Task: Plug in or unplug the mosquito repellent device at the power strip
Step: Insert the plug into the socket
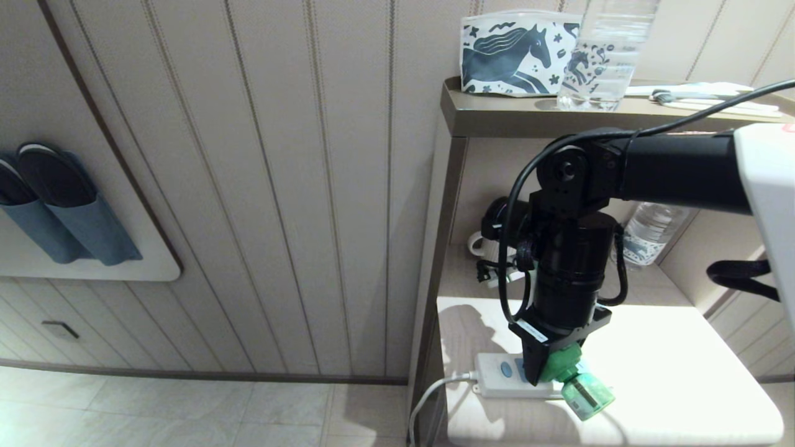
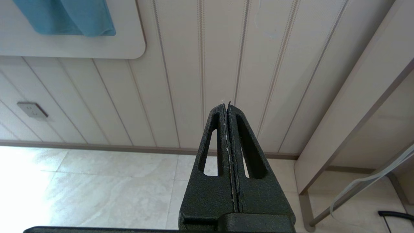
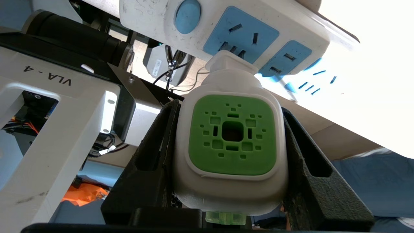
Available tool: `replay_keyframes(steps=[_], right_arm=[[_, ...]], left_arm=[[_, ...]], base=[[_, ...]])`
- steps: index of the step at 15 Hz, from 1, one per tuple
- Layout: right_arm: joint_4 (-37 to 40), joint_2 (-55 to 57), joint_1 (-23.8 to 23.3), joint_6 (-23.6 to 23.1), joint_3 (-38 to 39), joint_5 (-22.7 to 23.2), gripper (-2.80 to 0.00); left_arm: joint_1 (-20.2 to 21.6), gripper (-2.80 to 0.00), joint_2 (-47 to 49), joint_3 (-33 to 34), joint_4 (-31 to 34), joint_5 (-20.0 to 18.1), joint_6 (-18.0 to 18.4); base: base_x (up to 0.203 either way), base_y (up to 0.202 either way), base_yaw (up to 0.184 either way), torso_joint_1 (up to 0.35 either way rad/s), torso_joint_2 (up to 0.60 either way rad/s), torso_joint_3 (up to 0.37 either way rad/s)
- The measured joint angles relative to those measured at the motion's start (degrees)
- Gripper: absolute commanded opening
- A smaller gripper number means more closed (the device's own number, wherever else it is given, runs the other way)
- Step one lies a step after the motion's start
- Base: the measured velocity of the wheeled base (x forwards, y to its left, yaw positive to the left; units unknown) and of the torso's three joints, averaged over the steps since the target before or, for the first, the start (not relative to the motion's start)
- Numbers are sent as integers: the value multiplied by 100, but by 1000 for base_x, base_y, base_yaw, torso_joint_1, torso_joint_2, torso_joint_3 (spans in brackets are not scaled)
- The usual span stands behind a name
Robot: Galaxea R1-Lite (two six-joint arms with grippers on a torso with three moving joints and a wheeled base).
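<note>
The white-and-green mosquito repellent device (image 3: 231, 142) is clamped between the two black fingers of my right gripper (image 3: 228, 108), which is shut on its white body. Its plug end presses against the first light-blue socket panel of the white power strip (image 3: 152, 19), beside the blue button (image 3: 187, 11); the prongs are hidden. In the head view the right gripper (image 1: 553, 366) reaches down onto the power strip (image 1: 497, 379) at the white table's front left, with the device's green bottle (image 1: 587, 394) sticking out toward me. My left gripper (image 2: 226, 105) is shut on nothing, off to the side above the floor.
The strip's white cord (image 1: 428, 394) hangs off the table's left edge (image 1: 444, 347). A horse-print pouch (image 1: 515, 53) and a clear bottle (image 1: 605, 56) stand on the shelf above. Another bottle (image 1: 649, 233) and a white mug (image 1: 497, 220) sit in the nook behind. Slippers (image 1: 56, 205) hang on the wall.
</note>
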Motion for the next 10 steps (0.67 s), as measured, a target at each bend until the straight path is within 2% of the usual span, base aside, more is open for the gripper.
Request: replay_keyframes(steps=[10], right_arm=[[2,148,10,37,75,30,-280]], left_arm=[[0,-280,0,0,-2,0,-1]], base=[[0,0,0,0,0,0]])
